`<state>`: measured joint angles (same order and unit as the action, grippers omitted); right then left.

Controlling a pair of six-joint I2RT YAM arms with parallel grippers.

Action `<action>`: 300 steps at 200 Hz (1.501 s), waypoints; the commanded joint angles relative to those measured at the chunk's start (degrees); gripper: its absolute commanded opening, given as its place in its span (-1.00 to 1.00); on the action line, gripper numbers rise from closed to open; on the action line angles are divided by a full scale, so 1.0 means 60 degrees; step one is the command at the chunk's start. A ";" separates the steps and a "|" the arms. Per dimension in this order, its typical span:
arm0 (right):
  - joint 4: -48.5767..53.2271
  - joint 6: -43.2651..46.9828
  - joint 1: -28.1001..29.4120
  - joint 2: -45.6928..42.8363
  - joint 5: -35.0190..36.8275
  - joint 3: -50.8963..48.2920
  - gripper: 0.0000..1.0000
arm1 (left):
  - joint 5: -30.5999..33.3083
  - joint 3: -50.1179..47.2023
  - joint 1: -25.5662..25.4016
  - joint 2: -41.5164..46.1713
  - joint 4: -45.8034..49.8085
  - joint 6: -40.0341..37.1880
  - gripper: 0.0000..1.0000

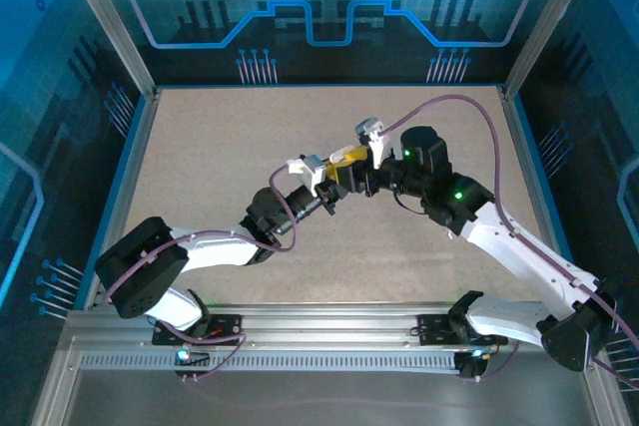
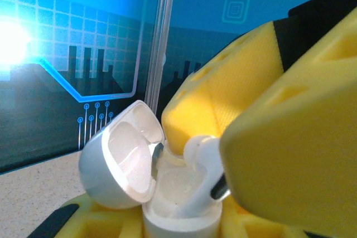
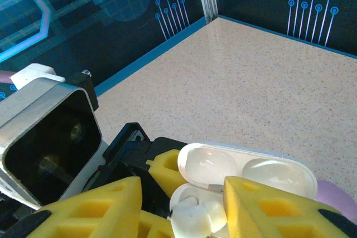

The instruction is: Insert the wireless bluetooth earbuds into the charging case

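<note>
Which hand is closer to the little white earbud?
The right hand. Its yellow fingers sit on both sides of the earbud, one right against it. The left hand is lower down, gripping the open case the earbud rests in.

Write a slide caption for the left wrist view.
White earbud partway in the open charging case, yellow right fingers close over it.

The right gripper (image 3: pixel 181 207) jaws are standing apart over the open white charging case (image 3: pixel 251 174), whose lid is lying hinged back. A white earbud (image 3: pixel 192 215) is sitting between the jaws, in the case body. The left arm's camera housing (image 3: pixel 47 137) is facing in from the left. The speckled worktop (image 3: pixel 251 71) is extending behind.
</note>
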<state>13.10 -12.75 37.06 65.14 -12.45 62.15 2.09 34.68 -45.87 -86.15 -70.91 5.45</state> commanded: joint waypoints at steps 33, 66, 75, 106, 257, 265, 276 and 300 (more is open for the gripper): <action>0.0630 -0.0542 -0.0163 -0.0106 0.0203 0.0428 0.06 | -0.0213 -0.0001 -0.0002 0.0343 -0.1013 -0.0269 -0.56; 0.0629 -0.0876 -0.0318 -0.0110 -0.0082 0.0633 0.11 | -0.0295 -0.0008 -0.0006 0.0333 -0.0982 -0.0315 -0.57; 0.0613 -0.0975 -0.0359 -0.0123 -0.0208 0.0696 0.12 | -0.0293 -0.0008 -0.0013 0.0330 -0.0991 -0.0322 -0.56; 0.0477 -0.1180 -0.0420 -0.0370 -0.0436 0.0869 0.15 | -0.0304 -0.0052 -0.0003 0.0326 -0.0985 -0.0380 -0.57; 0.3835 -0.3553 -0.3995 -0.1653 0.3520 -0.0247 0.09 | -0.0044 -0.0495 0.0001 0.1049 -0.0545 -0.1059 -0.55; 0.4189 -0.3854 -0.4572 -0.1413 0.3147 -0.0414 0.09 | -0.0042 -0.0491 0.0009 0.1069 -0.0517 -0.1076 -0.55; 0.4515 -0.4082 -0.5304 -0.1023 0.2520 -0.0702 0.10 | -0.0053 -0.0506 0.0013 0.1109 -0.0486 -0.1086 -0.55; 0.5062 -0.4362 -0.6432 0.0052 0.1606 -0.1329 0.12 | -0.0026 -0.0521 0.0016 0.1153 -0.0436 -0.1146 -0.55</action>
<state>35.46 -33.87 3.64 60.58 3.40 57.82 1.30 32.40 -45.87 -80.99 -72.53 0.14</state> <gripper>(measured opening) 0.555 0.243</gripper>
